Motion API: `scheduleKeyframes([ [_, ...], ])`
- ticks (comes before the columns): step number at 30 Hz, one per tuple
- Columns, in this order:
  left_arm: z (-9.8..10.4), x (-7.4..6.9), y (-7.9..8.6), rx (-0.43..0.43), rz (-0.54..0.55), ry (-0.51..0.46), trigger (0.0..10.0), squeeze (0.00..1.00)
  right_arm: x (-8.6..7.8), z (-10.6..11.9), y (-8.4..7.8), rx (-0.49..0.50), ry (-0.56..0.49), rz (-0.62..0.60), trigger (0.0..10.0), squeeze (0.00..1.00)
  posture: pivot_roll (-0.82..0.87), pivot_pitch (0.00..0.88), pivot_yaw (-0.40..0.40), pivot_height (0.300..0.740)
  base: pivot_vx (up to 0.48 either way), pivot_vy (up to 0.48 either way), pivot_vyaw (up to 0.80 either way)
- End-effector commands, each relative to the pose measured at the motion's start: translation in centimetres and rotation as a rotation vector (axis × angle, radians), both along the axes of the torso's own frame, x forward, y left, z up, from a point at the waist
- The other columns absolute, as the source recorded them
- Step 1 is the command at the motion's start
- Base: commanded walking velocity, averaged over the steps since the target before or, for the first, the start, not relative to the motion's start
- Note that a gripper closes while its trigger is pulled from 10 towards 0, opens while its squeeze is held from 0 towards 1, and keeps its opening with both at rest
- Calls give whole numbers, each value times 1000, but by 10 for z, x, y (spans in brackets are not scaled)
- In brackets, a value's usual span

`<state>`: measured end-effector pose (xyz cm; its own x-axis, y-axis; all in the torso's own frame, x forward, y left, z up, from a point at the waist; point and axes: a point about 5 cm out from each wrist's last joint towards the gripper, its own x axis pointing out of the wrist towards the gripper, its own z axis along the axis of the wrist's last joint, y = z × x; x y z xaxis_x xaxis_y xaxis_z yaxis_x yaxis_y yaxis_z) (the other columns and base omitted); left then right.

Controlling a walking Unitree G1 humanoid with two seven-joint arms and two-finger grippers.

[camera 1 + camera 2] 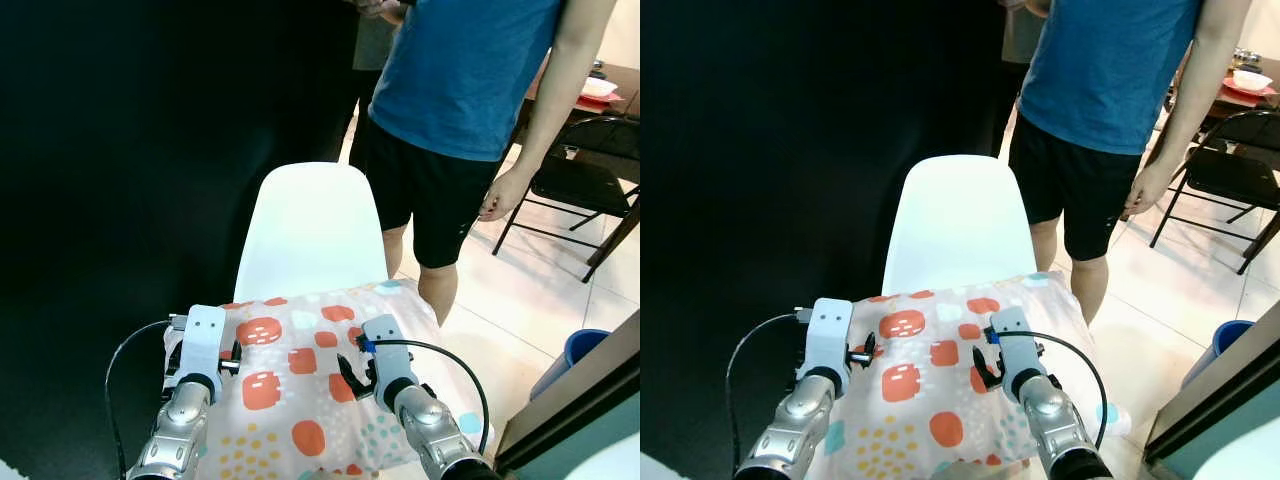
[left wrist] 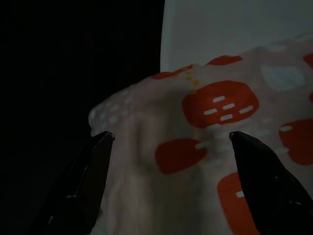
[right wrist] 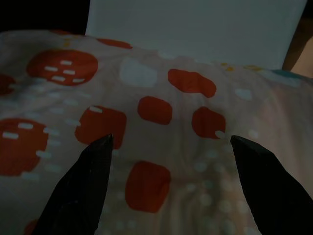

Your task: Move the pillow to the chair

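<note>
Left eye view, surroundings: a person [image 1: 470, 110] in a blue shirt and black shorts is standing just behind and to the right of the white chair [image 1: 315, 230]; a black folding chair [image 1: 590, 185] is standing farther right, and a blue bin [image 1: 578, 350] is sitting on the tiled floor [image 1: 530, 300] near a door edge.
Left side: a dark wall is running close beside the chair, leaving little room there.
Pillow: the pillow [image 1: 310, 390], pale with orange patches, is lying on the chair seat, its far edge touching the base of the backrest and its right corner hanging just past the seat edge.
Left hand: the left hand [image 2: 168, 139] is reaching over the pillow's left edge, fingers spread wide and gripping nothing.
Right hand: the right hand [image 3: 168, 142] is hovering over the pillow's middle-right, fingers likewise wide apart and empty.
Open room: free floor is lying to the right, between the chair and the bin.
</note>
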<state>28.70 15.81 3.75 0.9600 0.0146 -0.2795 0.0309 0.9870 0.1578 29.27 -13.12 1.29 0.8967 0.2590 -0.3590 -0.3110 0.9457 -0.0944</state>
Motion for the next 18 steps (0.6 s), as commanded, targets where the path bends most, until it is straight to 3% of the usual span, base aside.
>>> scheduleKeyframes([
  [1,2,1,-3,37,-47,-2,10000,0,-3,-2,-4,31,-2,-52,10000,0,26,85,-70,740,0,0,0],
  [16,6,7,-8,-57,-26,-11,10000,0,-8,-3,-12,19,-16,-87,10000,0,-6,90,-56,740,0,0,0],
  [18,7,7,-7,-55,-14,-17,10000,0,-7,-1,-12,16,-20,-82,10000,0,-7,91,-59,740,0,-429,0],
])
